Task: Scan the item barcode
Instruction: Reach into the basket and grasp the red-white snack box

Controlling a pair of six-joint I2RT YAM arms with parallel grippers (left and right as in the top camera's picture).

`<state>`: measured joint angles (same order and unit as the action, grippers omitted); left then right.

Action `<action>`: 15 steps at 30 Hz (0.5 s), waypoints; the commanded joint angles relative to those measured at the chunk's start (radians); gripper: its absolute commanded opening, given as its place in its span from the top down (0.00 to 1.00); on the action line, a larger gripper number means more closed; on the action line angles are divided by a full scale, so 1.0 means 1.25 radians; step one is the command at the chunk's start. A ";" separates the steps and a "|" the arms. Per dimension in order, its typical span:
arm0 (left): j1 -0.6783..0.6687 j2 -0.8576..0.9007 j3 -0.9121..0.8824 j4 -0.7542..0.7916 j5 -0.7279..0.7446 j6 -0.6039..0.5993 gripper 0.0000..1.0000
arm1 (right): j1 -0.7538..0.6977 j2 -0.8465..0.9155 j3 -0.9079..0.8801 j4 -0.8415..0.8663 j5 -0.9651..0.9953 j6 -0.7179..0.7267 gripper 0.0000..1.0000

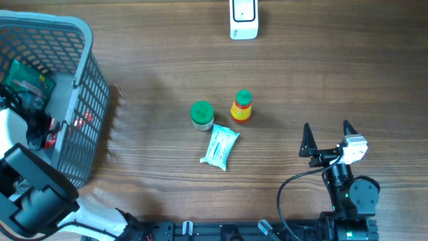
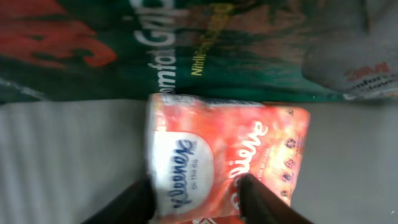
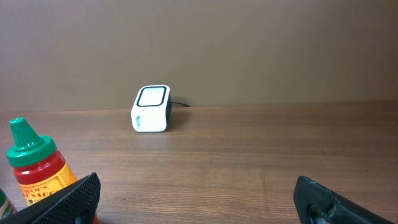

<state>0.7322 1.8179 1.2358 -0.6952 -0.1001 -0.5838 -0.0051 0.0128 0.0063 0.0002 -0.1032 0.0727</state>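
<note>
In the basket (image 1: 85,41) at the left, the left gripper (image 2: 198,200) is straddling one end of the Kleenex pack (image 2: 227,158), jaws close at its sides; I cannot tell if they are gripping; so soft a pack risks slipping out when lifted; the scanner (image 1: 243,19) is sitting well apart; the right gripper (image 1: 327,134) is gaping wide.

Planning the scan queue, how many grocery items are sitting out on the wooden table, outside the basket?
3: a green-lidded round jar, a red sauce bottle with green cap beside it, and a white-and-teal plastic packet just below them. None seems hidden.
</note>
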 commanded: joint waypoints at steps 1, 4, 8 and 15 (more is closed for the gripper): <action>0.005 0.013 -0.022 0.008 -0.008 -0.006 0.73 | 0.003 -0.006 -0.001 0.004 0.002 -0.011 0.00; 0.004 0.013 -0.032 0.004 -0.007 -0.006 0.96 | 0.003 -0.006 -0.001 0.004 0.002 -0.011 0.00; 0.004 -0.004 -0.032 -0.017 0.006 -0.006 0.96 | 0.003 -0.006 -0.001 0.004 0.002 -0.011 0.00; 0.004 -0.194 -0.024 -0.024 0.068 -0.006 0.96 | 0.003 -0.006 -0.001 0.004 0.002 -0.011 0.00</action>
<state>0.7326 1.7473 1.2057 -0.7265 -0.0570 -0.5888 -0.0051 0.0128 0.0063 0.0002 -0.1036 0.0727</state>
